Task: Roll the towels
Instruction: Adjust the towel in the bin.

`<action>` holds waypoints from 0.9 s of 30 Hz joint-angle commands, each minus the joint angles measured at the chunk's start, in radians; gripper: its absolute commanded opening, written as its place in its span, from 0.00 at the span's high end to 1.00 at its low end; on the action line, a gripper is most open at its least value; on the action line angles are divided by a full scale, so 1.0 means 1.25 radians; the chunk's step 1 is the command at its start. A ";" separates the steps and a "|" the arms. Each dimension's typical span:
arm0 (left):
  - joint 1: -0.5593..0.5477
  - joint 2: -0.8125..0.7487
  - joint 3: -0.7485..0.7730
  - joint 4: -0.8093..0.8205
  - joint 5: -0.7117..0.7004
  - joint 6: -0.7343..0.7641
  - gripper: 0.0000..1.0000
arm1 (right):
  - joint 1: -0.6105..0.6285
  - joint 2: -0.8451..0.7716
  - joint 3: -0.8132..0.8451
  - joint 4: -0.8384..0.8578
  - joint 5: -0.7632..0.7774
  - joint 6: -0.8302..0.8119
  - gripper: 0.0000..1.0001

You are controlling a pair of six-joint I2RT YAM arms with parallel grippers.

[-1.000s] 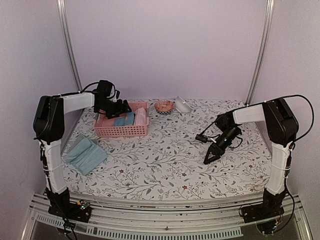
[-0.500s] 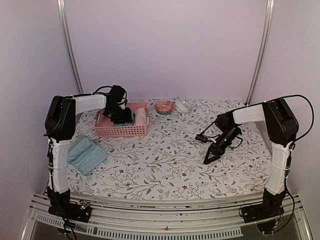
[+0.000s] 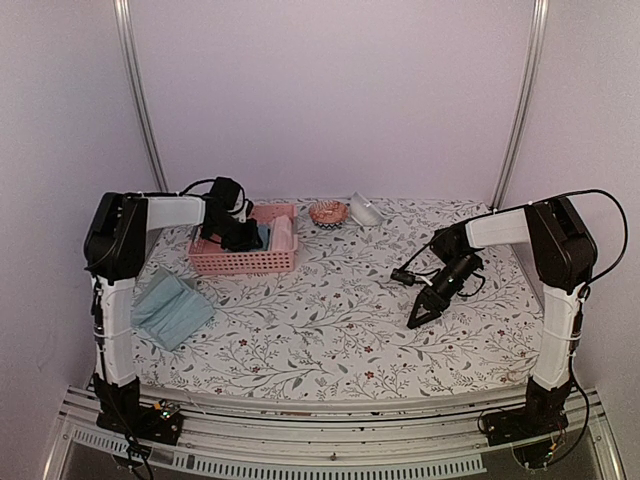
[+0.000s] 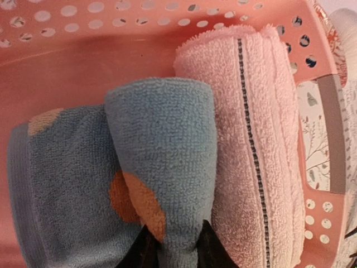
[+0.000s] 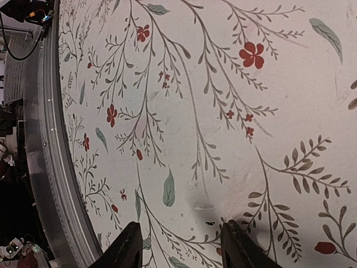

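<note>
The left gripper (image 4: 173, 248) was spread wide above the pink basket (image 3: 245, 262) a second ago. It has since dropped into the basket, at the far left corner of the table (image 3: 330, 340), and its jaws have drawn in. The left wrist view shows both fingers pinched on a raised fold of the blue towel (image 4: 162, 151), with cloth filling the gap between them. This towel lies in the basket, pressed against the pink towel (image 4: 251, 139), which sits rolled along the basket's right wall. The teal towel (image 3: 170, 308) lies folded on the table at the left edge, nearer than the basket and untouched. The right gripper (image 5: 178, 245) has not shifted: it hangs low over the right half of the table with its jaws parted on nothing. Assessment: the grasp on the blue towel looks just made, so a short shift inside the basket and then a release appear to come next. The teal towel remains outstanding.
</note>
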 commanded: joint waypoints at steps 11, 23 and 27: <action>0.113 -0.101 -0.324 0.674 0.521 -0.256 0.95 | 0.004 0.039 0.005 0.000 0.027 0.002 0.51; 0.114 -0.017 -0.355 0.867 0.566 -0.459 0.86 | 0.004 0.044 0.005 -0.001 0.028 0.000 0.51; 0.115 -0.030 -0.349 0.763 0.499 -0.407 0.73 | 0.004 0.042 0.005 -0.003 0.028 -0.001 0.51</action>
